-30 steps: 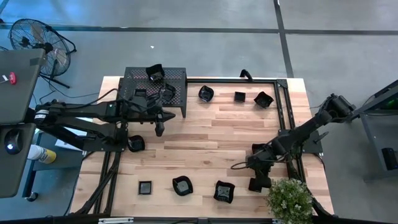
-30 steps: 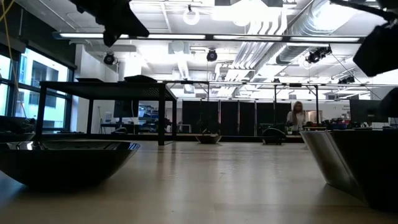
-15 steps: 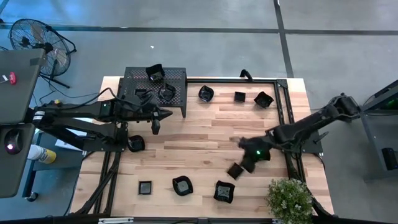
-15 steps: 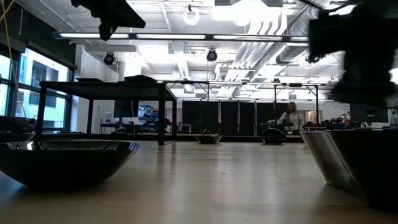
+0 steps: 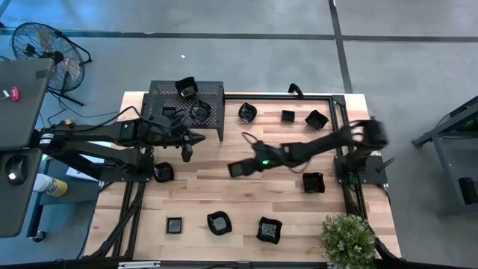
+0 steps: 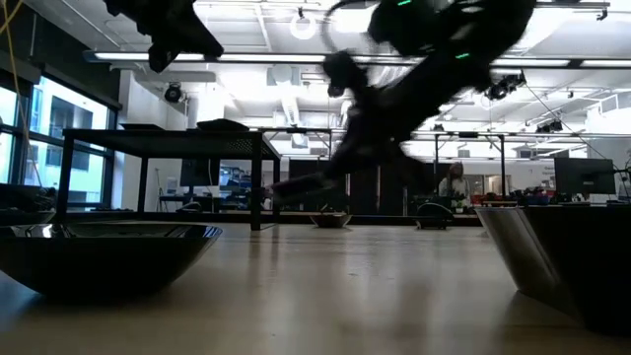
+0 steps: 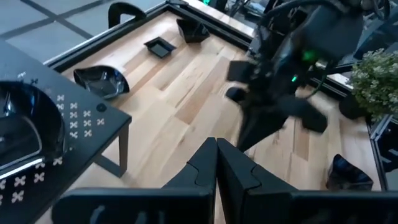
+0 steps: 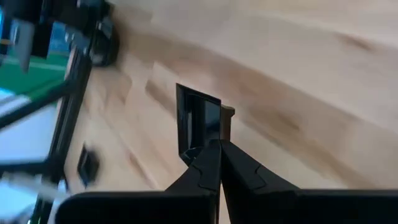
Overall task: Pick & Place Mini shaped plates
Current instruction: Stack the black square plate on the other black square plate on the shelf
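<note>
The right tool (image 5: 237, 169) is out over the middle of the wooden counter (image 5: 246, 194), its fingers clenched on the rim of a small square plate (image 5: 237, 169). In the right wrist view that plate (image 8: 198, 124) is a glossy black dish with straight sides and a shallow raised rim, hanging edge-on from the pinched fingertips, above the pale planks and not touching them.

The other mini shaped plates are scattered around it, all dark and shiny. Beyond the right tool, along the far edge of the counter, sit a rounded plate (image 5: 247, 112), a small square one (image 5: 288, 116) and an angular one (image 5: 317, 119). Back toward the right arm's base lies another square plate (image 5: 313, 182), flat on the wood. Along the near edge are three more: a little square one (image 5: 174, 225), a rounded square (image 5: 219, 223) and a wavy-edged one (image 5: 269, 230).

The left tool (image 5: 188, 152) hangs pinched shut with nothing in it, well off to the side of the right tool, just in front of a black perforated metal rack (image 5: 213, 101). Several plates rest on that rack, one tilted plate (image 5: 186, 86) at its far edge. One more plate (image 5: 163, 172) lies on the counter close below the left tool.

The counter is made of light butcher-block strips. I can read no labels or writing on any of the plates.
</note>
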